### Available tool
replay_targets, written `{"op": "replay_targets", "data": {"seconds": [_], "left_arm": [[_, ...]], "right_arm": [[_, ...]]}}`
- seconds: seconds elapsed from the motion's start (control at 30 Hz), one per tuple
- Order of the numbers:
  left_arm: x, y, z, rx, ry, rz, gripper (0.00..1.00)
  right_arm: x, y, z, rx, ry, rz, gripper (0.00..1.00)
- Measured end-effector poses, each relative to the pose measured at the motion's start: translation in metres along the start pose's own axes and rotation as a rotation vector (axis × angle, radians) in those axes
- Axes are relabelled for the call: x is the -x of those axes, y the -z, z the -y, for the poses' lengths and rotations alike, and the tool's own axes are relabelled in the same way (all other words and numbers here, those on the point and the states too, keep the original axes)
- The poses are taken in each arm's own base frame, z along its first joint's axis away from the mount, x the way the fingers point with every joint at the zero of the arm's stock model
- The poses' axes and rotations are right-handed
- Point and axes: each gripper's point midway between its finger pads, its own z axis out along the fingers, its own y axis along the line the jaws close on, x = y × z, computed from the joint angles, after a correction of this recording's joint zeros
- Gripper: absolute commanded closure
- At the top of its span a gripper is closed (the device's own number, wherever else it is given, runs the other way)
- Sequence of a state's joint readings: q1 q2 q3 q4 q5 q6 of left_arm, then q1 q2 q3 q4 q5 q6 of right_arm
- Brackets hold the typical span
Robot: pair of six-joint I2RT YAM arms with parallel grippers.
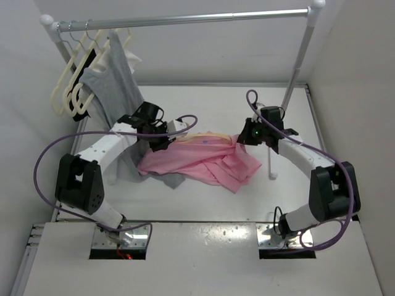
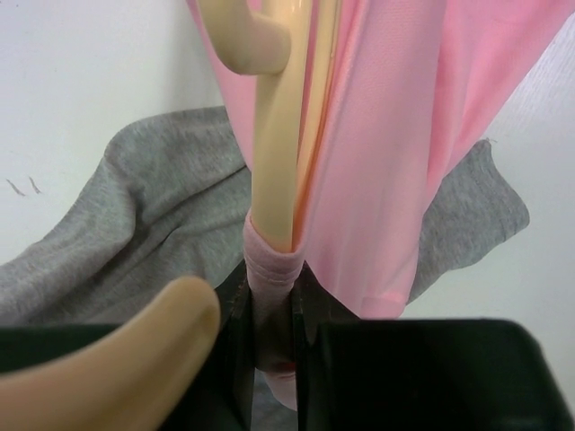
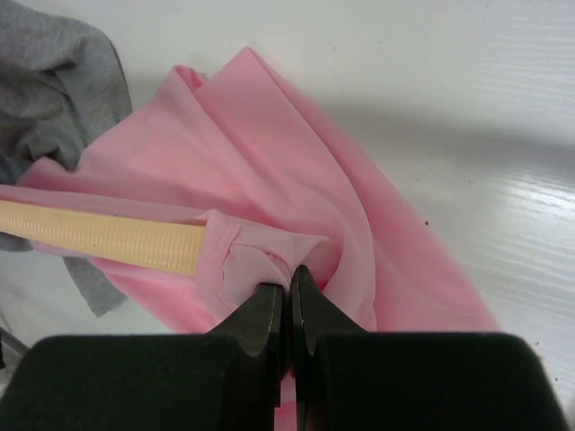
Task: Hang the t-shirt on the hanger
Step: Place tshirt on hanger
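The pink t-shirt [image 1: 203, 161] lies bunched on the table between the arms. The peach-tan hanger [image 1: 191, 135] runs through it, mostly covered by fabric. My left gripper [image 1: 159, 140] is shut on the t-shirt's collar band around the hanger's arm [image 2: 274, 171]; the pink fabric [image 2: 377, 162] hangs beside it and the hook [image 2: 256, 40] shows at the top. My right gripper [image 1: 245, 137] is shut on a fold of the t-shirt [image 3: 296, 197] at the hanger's other end, where the ribbed hanger bar [image 3: 99, 235] enters the fabric.
A grey sleeveless garment [image 1: 114, 86] hangs from the rail [image 1: 185, 20] at back left and trails under the t-shirt onto the table. Cream-white hangers [image 1: 71, 86] hang beside it. The rail's right post [image 1: 296, 68] stands near my right arm.
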State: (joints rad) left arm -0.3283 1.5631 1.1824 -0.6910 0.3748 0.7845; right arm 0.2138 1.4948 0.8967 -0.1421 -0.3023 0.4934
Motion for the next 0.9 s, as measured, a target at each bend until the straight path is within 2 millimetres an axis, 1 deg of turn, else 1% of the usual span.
{"op": "replay_targets", "data": {"seconds": [0.07, 0.17, 0.27, 0.37, 0.5, 0.57, 0.6, 0.7, 0.77, 0.83, 0.9], "left_arm": [[0.001, 0.0, -0.001, 0.012, -0.004, -0.012, 1.0], [0.004, 0.0, -0.005, 0.036, -0.009, -0.01, 1.0], [0.007, 0.0, -0.011, 0.063, -0.001, -0.001, 1.0], [0.012, 0.002, -0.018, 0.088, 0.042, 0.003, 1.0], [0.018, 0.01, -0.028, 0.091, 0.118, 0.039, 1.0], [0.017, 0.013, -0.029, 0.075, 0.146, 0.055, 1.0], [0.016, 0.014, -0.028, 0.068, 0.152, 0.061, 1.0], [0.013, 0.015, -0.02, 0.055, 0.133, 0.065, 1.0], [0.011, 0.017, -0.01, 0.06, 0.092, 0.063, 1.0], [0.012, 0.02, 0.004, 0.057, 0.045, 0.067, 1.0], [0.016, 0.024, 0.01, 0.063, 0.01, 0.069, 1.0]], "right_arm": [[-0.001, 0.003, 0.0, -0.009, 0.018, -0.004, 1.0], [0.001, 0.013, -0.003, -0.015, 0.038, 0.004, 1.0], [0.015, 0.022, -0.013, 0.002, 0.065, 0.031, 1.0], [0.029, 0.028, -0.023, 0.033, 0.078, 0.063, 1.0], [0.039, 0.031, -0.032, 0.083, 0.084, 0.082, 1.0], [0.047, 0.033, -0.039, 0.111, 0.095, 0.101, 1.0], [0.05, 0.034, -0.042, 0.125, 0.102, 0.113, 1.0], [0.05, 0.034, -0.044, 0.14, 0.101, 0.111, 1.0], [0.049, 0.034, -0.046, 0.153, 0.098, 0.103, 1.0], [0.045, 0.033, -0.045, 0.157, 0.089, 0.087, 1.0], [0.043, 0.03, -0.043, 0.166, 0.08, 0.074, 1.0]]}}
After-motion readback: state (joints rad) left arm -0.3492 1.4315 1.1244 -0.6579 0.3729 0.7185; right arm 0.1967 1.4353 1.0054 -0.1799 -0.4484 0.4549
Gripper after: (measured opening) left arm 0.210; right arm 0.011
